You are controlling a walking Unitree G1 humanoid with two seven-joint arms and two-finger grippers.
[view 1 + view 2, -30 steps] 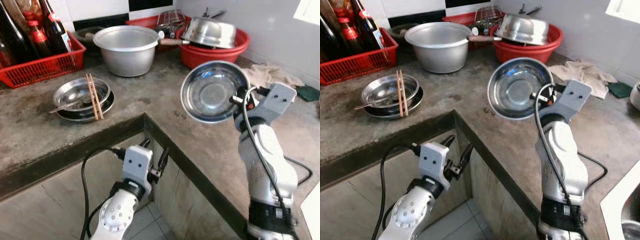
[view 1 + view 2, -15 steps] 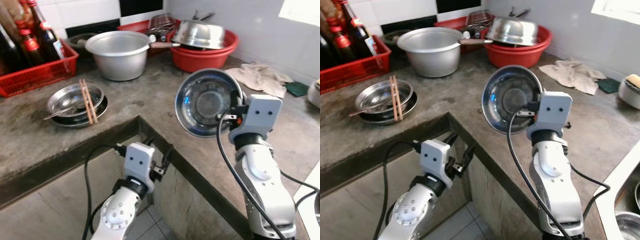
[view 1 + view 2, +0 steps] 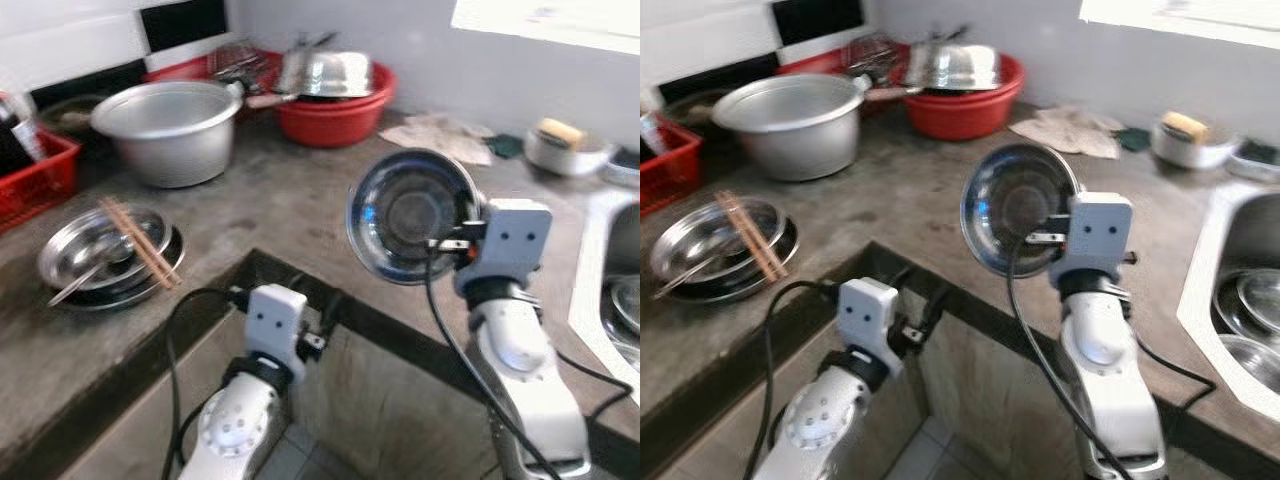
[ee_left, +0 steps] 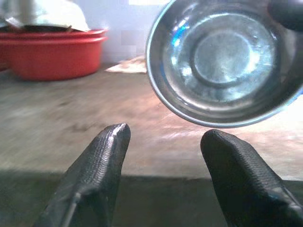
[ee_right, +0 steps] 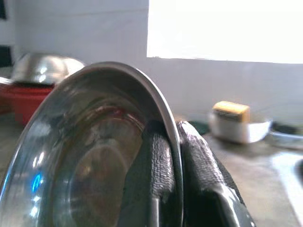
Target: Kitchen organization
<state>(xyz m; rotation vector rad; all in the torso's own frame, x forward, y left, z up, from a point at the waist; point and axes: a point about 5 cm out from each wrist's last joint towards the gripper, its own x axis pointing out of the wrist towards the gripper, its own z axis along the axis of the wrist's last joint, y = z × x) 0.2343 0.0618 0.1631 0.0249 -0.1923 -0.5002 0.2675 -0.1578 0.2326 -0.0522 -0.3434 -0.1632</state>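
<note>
My right gripper (image 3: 463, 215) is shut on the rim of a steel bowl (image 3: 405, 214), held tilted on edge above the concrete counter (image 3: 270, 200), its hollow facing me. The right wrist view shows both fingers (image 5: 161, 175) pinching that rim, one inside and one outside of the steel bowl (image 5: 94, 156). My left gripper (image 3: 318, 318) hangs open at the counter's edge with nothing between its fingers (image 4: 102, 161); the steel bowl (image 4: 222, 56) floats ahead of it. Two stacked steel plates (image 3: 90, 265) with chopsticks (image 3: 138, 254) and a spoon lie at the left.
A big aluminium pot (image 3: 168, 128) and a red basin (image 3: 330, 100) of steel ware stand at the back. A red crate (image 3: 35, 170) is far left. A cloth (image 3: 435, 135), a sponge dish (image 3: 560, 145) and a sink (image 3: 1240, 300) holding steel bowls are to the right.
The camera has swung right, so the sink and sponge dish have come into view. My right gripper still holds the bowl, now nearer the sink side. The left arm has turned too.
</note>
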